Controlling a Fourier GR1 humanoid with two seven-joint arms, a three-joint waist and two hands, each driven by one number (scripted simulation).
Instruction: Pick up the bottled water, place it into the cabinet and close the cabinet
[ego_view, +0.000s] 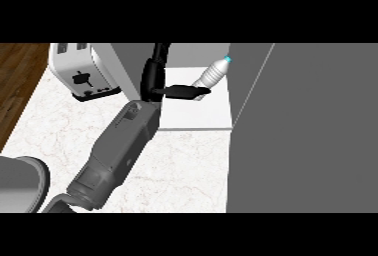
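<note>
Water bottle tilted inside open cabinet, cap up toward the right, lower end at the hand. Left hand reaches into cabinet, fingers straight beside bottle, thumb across its base. Cabinet door open at right. Toaster on counter left of cabinet.

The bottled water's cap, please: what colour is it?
Light blue cap on the bottled water, head view.

One head view only, looking steeply down from above the marble counter, close over the open cabinet, its grey door filling the right, toaster to the cabinet's left.
</note>
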